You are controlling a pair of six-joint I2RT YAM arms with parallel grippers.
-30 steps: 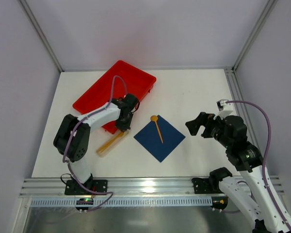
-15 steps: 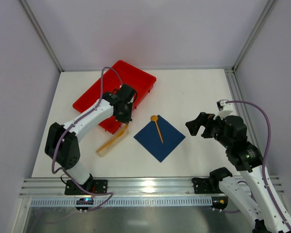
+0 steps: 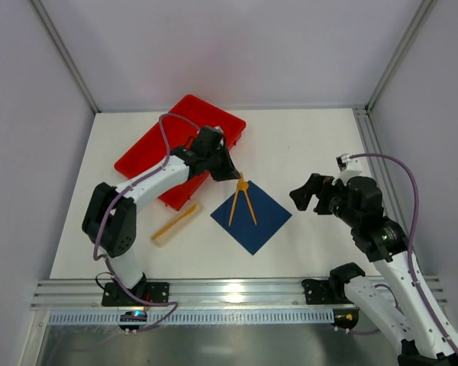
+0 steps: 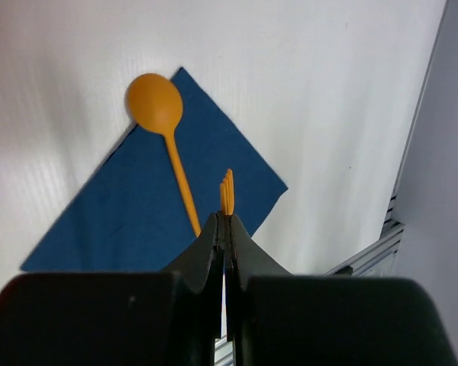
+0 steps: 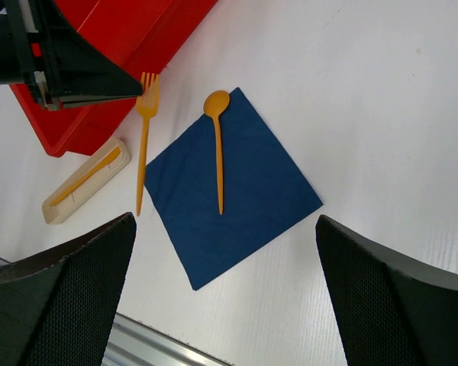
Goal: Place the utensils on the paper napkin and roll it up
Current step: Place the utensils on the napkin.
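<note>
- Napkin (image 3: 261,223): dark blue square, flat on the white table (image 3: 313,145) near the middle, turned so one corner points to 12 o'clock in the top view.
- Spoon (image 3: 249,204): lies on the napkin. Its bowl is at the 12 o'clock corner, partly over the edge, and its handle runs toward 5 o'clock.
- Fork (image 3: 234,206): pinched at its tined end, just by the spoon bowl. The handle slants away toward 7 o'clock, across the napkin's 9 o'clock side in the top view. The right wrist view puts the handle beside that edge instead. Cannot tell whether the free end touches anything.
- Left gripper (image 3: 233,174): clamped tight on the fork, over the napkin's 12 o'clock corner. In its own camera the fingers (image 4: 206,255) meet with no gap, and an orange tip shows just past them.
- Slim orange piece (image 5: 88,177): lies lengthwise on a beige strip (image 5: 57,210) at 9 o'clock of the napkin, close to it but not touching.
- Red tray (image 3: 214,118): at 10 o'clock of the napkin, set at an angle. The left arm reaches across its near corner.
- Right gripper (image 3: 305,194): jaws spread wide and holding nothing. It hangs above the table at 3 o'clock of the napkin, apart from it.
</note>
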